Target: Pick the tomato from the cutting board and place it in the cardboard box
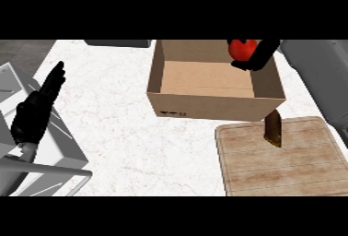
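Left hand (pixel 32 115) relaxed, right hand (pixel 257 55) grasping tomato (pixel 241 48) over cardboard box (pixel 204 107)

I can see only part of the tomato (pixel 241 47), because my right hand (pixel 258 55) wraps around it and hides the rest. The top edge cuts off the far wall of the cardboard box (pixel 204 103). The cutting board (pixel 279 161) runs off the bottom. I cannot tell what the brown thing (pixel 273 129) on it is.
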